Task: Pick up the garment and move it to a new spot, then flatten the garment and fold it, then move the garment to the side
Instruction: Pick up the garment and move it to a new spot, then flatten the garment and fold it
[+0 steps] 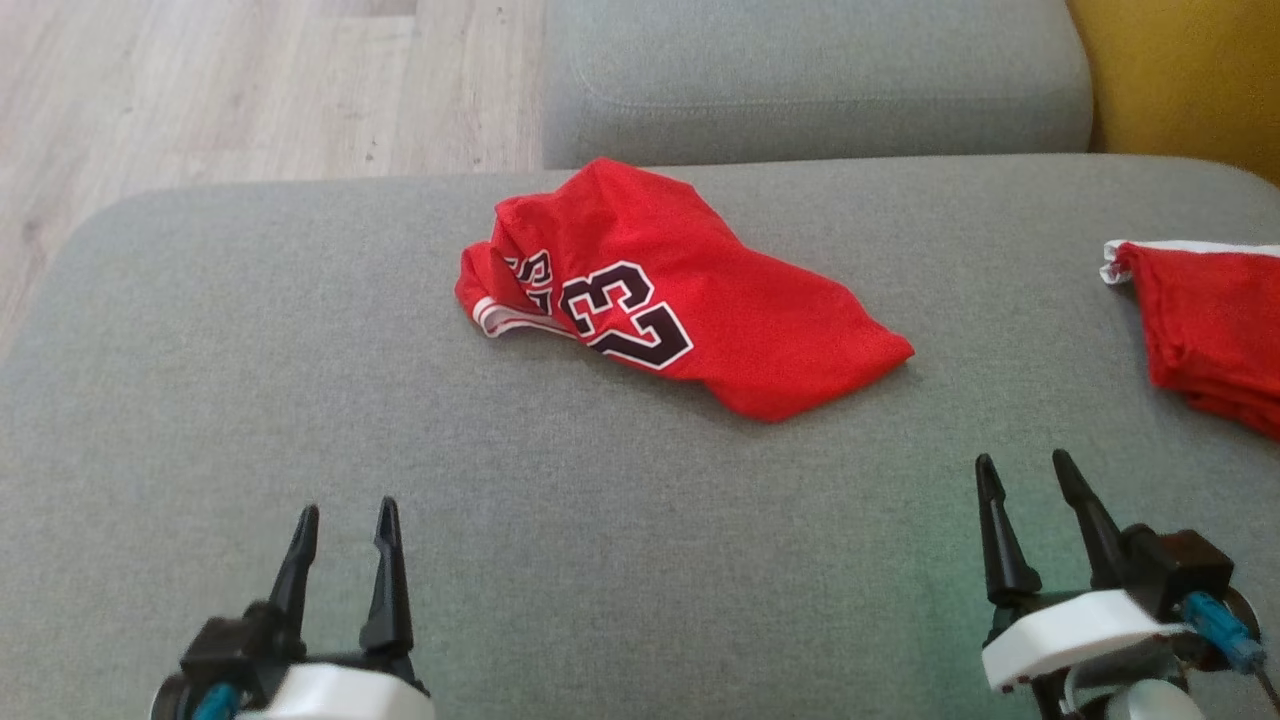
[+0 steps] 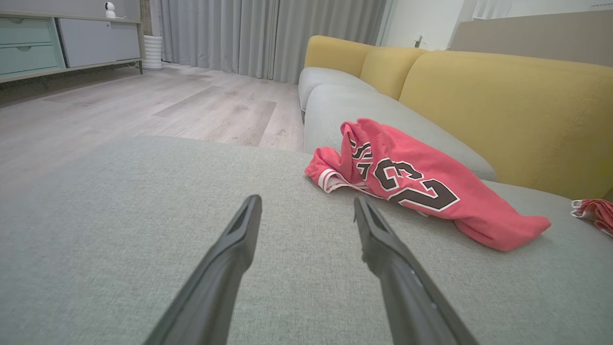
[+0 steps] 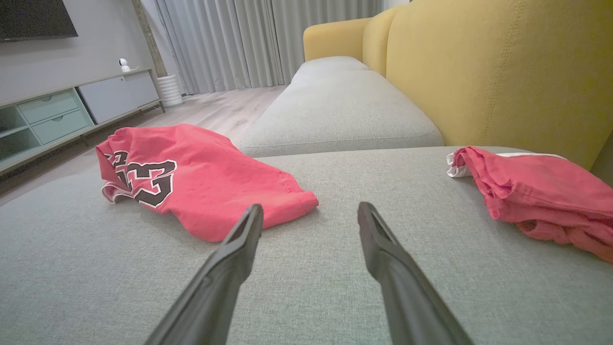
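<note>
The garment (image 1: 690, 290) is a red jersey with a black and white "23", lying crumpled near the middle of the grey sofa cushion (image 1: 300, 400). It also lies ahead and to the right in the left wrist view as the garment (image 2: 421, 187), and ahead to the left in the right wrist view as the garment (image 3: 201, 177). My left gripper (image 1: 345, 520) stands open at the lower left, well short of the jersey. At the lower right my right gripper (image 1: 1025, 475) is open too, with nothing between its fingers.
A second red garment (image 1: 1210, 320) with white trim lies folded at the cushion's right edge. Another grey cushion (image 1: 820, 80) sits behind, with a yellow backrest (image 3: 503, 72) to the right. Wooden floor (image 1: 200, 90) lies beyond the left edge, with a low cabinet (image 2: 48, 48) farther off.
</note>
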You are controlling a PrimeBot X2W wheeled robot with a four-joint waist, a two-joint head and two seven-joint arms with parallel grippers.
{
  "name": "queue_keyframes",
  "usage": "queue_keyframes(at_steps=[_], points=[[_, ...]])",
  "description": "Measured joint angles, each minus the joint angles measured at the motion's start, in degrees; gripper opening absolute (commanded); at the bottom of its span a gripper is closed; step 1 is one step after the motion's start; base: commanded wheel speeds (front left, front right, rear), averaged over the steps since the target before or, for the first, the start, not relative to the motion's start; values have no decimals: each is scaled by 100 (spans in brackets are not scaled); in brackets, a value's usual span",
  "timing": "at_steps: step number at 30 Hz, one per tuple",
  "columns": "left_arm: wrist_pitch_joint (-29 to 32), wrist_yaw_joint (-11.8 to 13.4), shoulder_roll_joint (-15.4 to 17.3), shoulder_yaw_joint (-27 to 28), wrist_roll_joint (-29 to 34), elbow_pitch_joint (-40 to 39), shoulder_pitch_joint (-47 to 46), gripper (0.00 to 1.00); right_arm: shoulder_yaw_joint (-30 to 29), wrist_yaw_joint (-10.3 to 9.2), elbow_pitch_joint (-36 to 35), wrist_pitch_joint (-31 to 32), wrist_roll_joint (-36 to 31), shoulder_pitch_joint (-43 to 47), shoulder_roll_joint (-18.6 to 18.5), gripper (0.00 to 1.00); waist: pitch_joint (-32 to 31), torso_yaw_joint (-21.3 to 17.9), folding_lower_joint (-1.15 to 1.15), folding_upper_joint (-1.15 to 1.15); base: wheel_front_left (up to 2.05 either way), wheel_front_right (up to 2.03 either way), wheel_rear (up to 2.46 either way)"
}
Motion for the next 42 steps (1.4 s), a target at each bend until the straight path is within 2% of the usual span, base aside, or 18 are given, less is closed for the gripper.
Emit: queue_keyframes(at_steps=[6, 28, 34, 37, 42], points=[[2, 135, 1, -31, 7, -148, 271, 100, 58, 0, 14, -4, 0, 77, 2, 100, -100, -11, 1, 0, 0, 0, 0], [13, 178, -1, -170, -16, -148, 332, 100, 123, 0, 13, -13, -3, 85, 2, 100, -84, 44, 1, 0, 0, 0, 0], [18, 198, -2, -187, 3, -236, 315, 100, 93, 0, 90, 68, -219, 35, 2, 100, 87, 107, 1, 0, 0, 0, 0], [19, 212, -2, -188, 20, -278, 250, 100, 41, 0, 237, 209, -352, -258, 2, 100, 262, 140, 1, 0, 0, 0, 0], [58, 189, -23, -196, 79, -302, -110, 100, -101, 0, 668, 478, -594, -1343, 0, 100, 619, 219, 2, 0, 0, 0, 0]])
